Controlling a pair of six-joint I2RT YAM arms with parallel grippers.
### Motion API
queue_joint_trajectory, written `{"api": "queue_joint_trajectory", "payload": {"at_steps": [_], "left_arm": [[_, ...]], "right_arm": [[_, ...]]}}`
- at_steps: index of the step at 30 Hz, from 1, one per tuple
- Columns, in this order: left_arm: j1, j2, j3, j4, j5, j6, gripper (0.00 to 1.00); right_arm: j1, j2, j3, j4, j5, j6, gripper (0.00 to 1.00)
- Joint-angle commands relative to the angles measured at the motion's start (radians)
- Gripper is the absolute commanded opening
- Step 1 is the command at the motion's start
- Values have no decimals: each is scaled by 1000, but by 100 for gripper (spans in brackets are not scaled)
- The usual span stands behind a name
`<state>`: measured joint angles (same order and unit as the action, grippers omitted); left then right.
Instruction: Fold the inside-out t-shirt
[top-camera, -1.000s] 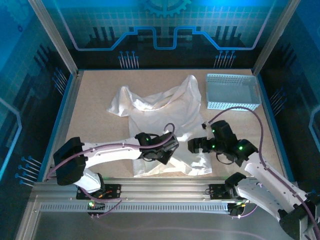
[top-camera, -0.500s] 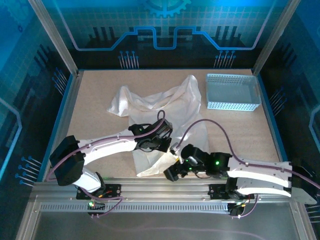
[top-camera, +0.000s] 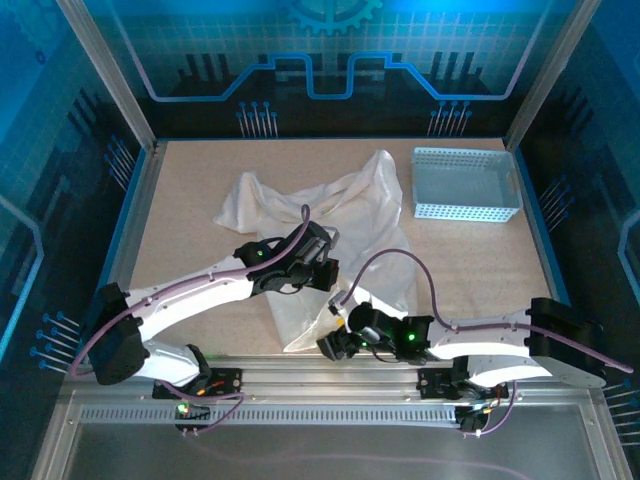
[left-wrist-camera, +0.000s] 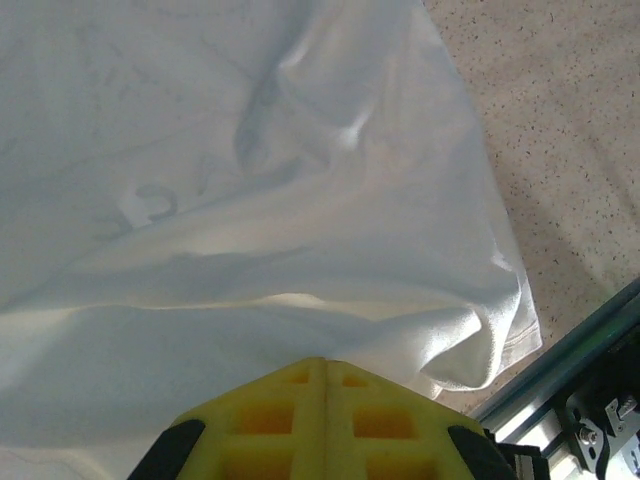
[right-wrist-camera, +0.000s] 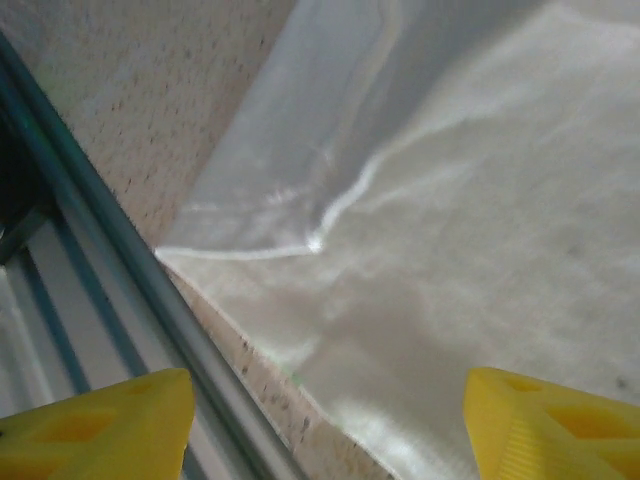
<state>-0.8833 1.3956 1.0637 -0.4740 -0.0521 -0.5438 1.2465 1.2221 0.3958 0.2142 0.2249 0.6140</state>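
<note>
The white inside-out t-shirt lies crumpled in the middle of the table, its lower part still broad, with a corner reaching the near edge. My left gripper sits over the shirt's middle, shut on a fold of its cloth; in the left wrist view the yellow jaws meet with the t-shirt draped from their tip. My right gripper is low at the near edge by the hem corner, open. Its yellow fingers stand wide apart over the t-shirt hem, and nothing is between them.
A light blue perforated basket stands at the back right, just right of the shirt's sleeve. The metal rail runs along the near table edge, right under the right gripper. Bare tabletop lies to the left and right of the shirt.
The right arm swung left along the near edge to the shirt's hem corner, its jaws narrowing somewhat. The left gripper moved away from the near edge, pulling cloth so the lower shirt shifted.
</note>
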Motion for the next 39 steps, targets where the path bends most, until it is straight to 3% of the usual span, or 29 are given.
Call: {"api": "queue_joint_trajectory", "payload": {"at_steps": [1, 5, 14, 20, 27, 33, 39], "left_arm": [[15, -34, 34, -2, 17, 14, 0], [38, -43, 70, 3, 33, 11, 0], [47, -55, 139, -33, 46, 44, 0], [73, -128, 127, -26, 93, 55, 0], [80, -164, 135, -73, 126, 129, 0], [82, -156, 130, -36, 305, 163, 0], [87, -100, 209, -33, 328, 136, 0]], "right_arm": [[-13, -3, -49, 164, 123, -12, 69], [-14, -2, -85, 192, 195, -31, 68], [-77, 138, -30, 202, 120, -8, 66], [-147, 161, -12, 190, 147, -16, 63], [-317, 95, 17, 104, -30, -110, 65], [-402, 62, 24, 68, -10, -126, 67], [-349, 91, 29, 132, 129, -104, 70]]}}
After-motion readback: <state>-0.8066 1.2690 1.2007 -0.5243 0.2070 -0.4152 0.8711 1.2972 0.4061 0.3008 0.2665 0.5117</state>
